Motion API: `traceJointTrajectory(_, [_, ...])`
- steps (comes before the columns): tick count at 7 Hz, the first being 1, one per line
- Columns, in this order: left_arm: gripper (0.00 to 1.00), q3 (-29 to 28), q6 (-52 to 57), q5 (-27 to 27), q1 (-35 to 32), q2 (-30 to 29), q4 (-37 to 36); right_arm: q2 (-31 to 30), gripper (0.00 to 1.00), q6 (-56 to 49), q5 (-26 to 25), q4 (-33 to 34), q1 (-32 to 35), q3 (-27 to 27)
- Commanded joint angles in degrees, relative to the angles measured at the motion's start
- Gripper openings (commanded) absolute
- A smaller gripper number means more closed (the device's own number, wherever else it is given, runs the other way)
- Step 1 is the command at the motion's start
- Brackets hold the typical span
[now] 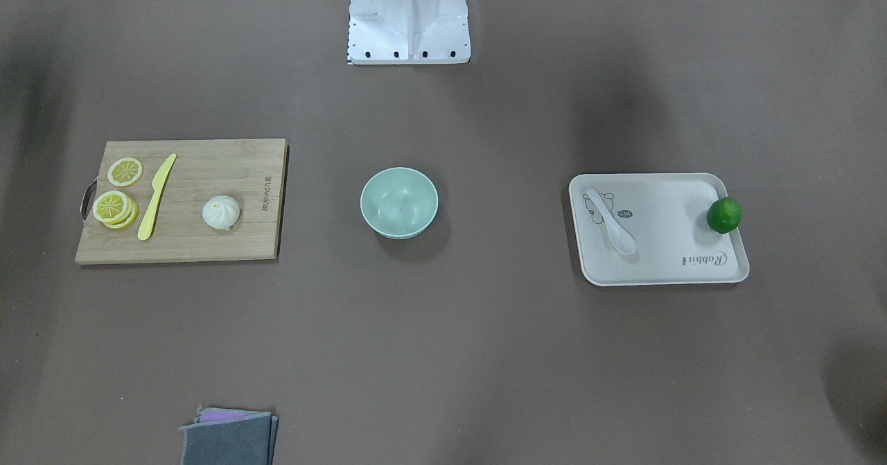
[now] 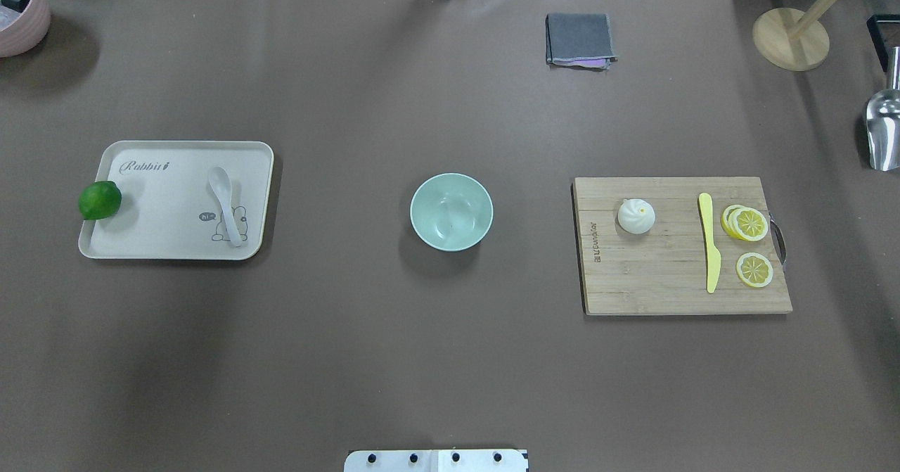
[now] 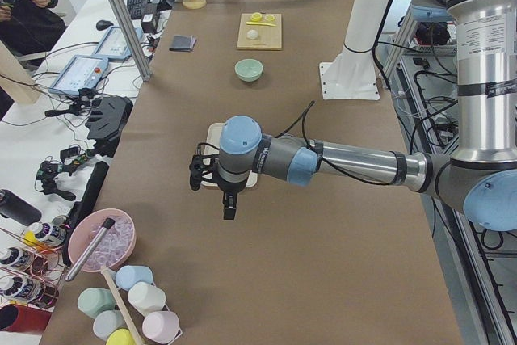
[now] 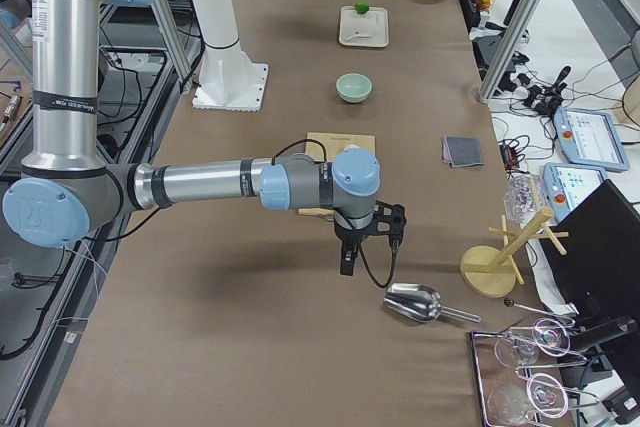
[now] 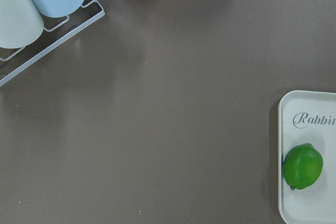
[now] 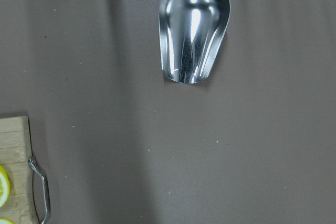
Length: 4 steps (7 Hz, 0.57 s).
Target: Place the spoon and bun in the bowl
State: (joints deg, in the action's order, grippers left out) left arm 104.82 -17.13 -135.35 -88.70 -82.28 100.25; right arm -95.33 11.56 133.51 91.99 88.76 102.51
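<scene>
The white spoon [image 1: 610, 221] [image 2: 226, 205] lies on the beige tray [image 1: 665, 264] [image 2: 162, 233]. The white pleated bun [image 1: 221, 212] [image 2: 635, 215] sits on the wooden cutting board [image 1: 208, 167] [image 2: 654, 282]. The mint-green bowl [image 1: 399, 202] [image 2: 451, 212] stands empty at the table's middle, between them. My left gripper [image 3: 229, 206] hangs above the table beyond the tray's lime end. My right gripper [image 4: 347, 262] hangs beyond the board's handle end. Both show only in the side views, so I cannot tell whether they are open or shut.
A green lime [image 2: 100, 200] [image 5: 303, 166] sits at the tray's outer edge. A yellow knife [image 2: 710, 250] and lemon slices [image 2: 749, 224] lie on the board. A metal scoop [image 6: 194, 30], a folded grey cloth [image 2: 579, 39], a wooden stand [image 2: 791, 36] and a pink bowl [image 2: 21, 11] line the table's edges.
</scene>
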Motion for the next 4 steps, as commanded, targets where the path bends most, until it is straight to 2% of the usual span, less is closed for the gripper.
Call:
traceJointTrajectory(1, [0.98,-0.06,0.34,-0.18,-0.07,0.19,0.21,-0.03,1.00,0.13,0.26,-0.05,0.19,0.23])
traceJointTrajectory(4, [0.98,-0.41,0.08,-0.26,-0.07,0.18,0.04,-0.03,1.00,0.22,0.43,-0.06,0.19,0.58])
